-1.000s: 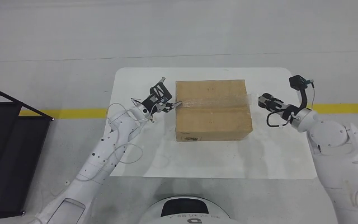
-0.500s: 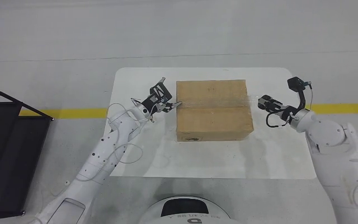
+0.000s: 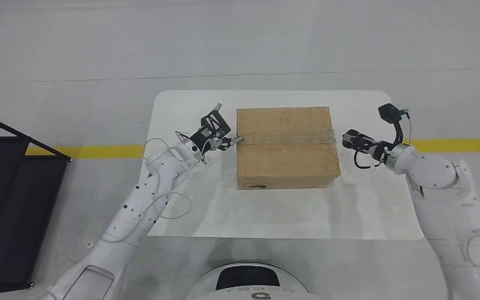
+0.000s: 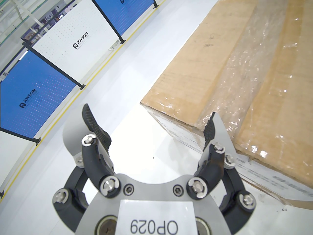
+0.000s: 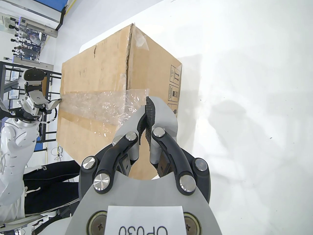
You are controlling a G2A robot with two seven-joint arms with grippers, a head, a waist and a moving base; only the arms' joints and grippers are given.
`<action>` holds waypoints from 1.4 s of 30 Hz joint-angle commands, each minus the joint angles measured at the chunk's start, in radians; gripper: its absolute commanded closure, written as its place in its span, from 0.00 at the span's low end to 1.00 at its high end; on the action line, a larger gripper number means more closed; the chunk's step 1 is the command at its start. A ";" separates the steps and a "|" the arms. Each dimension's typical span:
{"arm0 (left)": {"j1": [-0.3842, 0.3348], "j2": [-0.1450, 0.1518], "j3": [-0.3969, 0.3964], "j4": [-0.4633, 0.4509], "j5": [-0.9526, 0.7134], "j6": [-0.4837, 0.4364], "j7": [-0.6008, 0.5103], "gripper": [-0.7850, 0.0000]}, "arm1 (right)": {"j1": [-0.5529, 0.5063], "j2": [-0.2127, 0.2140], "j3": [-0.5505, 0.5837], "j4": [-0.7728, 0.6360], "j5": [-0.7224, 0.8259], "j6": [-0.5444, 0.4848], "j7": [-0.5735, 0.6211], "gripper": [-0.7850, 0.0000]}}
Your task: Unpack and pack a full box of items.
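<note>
Between left claw [image 4: 149, 114] and right claw [image 5: 148, 106], the cardboard box [image 3: 285, 161] sits sealed. Left claw: wide open, empty, tip at the tape [image 5: 97, 103]. Right claw: closed at its far end, hold unclear; recommend a firm, low peel.

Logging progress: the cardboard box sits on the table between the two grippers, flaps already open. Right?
Not open: the top view shows the cardboard box closed, clear tape along its seam, on the table between left gripper and right gripper.
</note>
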 commanded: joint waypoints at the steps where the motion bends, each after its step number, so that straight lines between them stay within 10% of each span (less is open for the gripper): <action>1: 0.000 0.000 0.000 0.000 0.000 0.000 0.000 0.00 | 0.008 -0.001 -0.009 0.010 -0.001 0.002 0.003 1.00; 13: 0.000 0.000 0.000 0.000 0.000 0.000 0.000 0.00 | 0.033 -0.004 -0.039 0.058 0.001 -0.004 0.014 1.00; 19: 0.000 0.000 0.000 0.000 0.000 0.000 0.000 0.00 | 0.049 -0.005 -0.052 0.079 -0.005 0.003 0.023 0.51; 22: 0.000 0.000 0.000 0.000 0.000 0.000 0.000 0.00 | 0.054 -0.004 -0.055 0.093 -0.007 0.003 0.031 0.07; 24: 0.000 0.000 0.000 0.000 0.000 0.000 0.000 0.00 | 0.055 -0.004 -0.053 0.105 -0.007 0.007 0.032 0.00; 42: 0.000 0.000 0.000 0.000 0.000 0.000 0.000 0.00 | -0.001 0.002 0.064 0.159 0.085 0.065 -0.042 0.00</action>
